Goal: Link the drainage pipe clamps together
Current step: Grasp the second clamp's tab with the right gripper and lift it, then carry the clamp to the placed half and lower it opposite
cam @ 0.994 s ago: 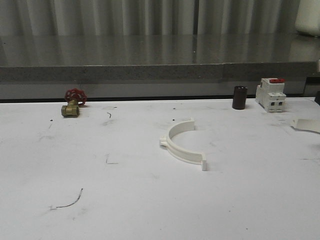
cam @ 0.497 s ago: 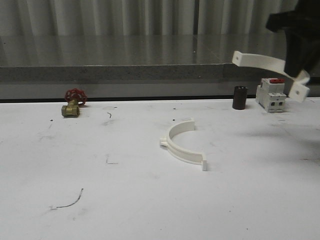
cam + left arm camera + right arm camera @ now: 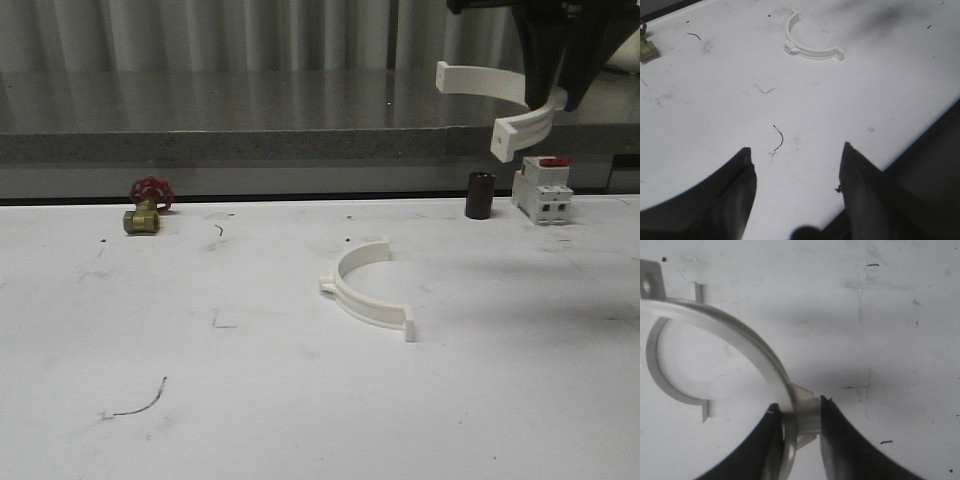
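One white half-ring clamp (image 3: 365, 292) lies flat on the white table near the middle, its tabs pointing outward. It also shows far ahead of my left gripper (image 3: 810, 42). My right gripper (image 3: 553, 95) hangs high over the back right of the table, shut on the second white clamp (image 3: 497, 85), which juts out to the left of the fingers. In the right wrist view the gripper (image 3: 800, 415) pinches the held clamp's band (image 3: 747, 345) near its middle, with the lying clamp (image 3: 657, 377) on the table below it. My left gripper (image 3: 797, 155) is open over bare table.
A brass valve with a red handwheel (image 3: 146, 208) stands at the back left. A black cylinder (image 3: 479, 195) and a white breaker with a red top (image 3: 541, 188) stand at the back right, under the held clamp. A grey ledge (image 3: 300, 145) runs behind the table.
The right gripper has come into view from the right with the second clamp, risen, and moved left. The clamp has turned in the air. The lying clamp has not moved.
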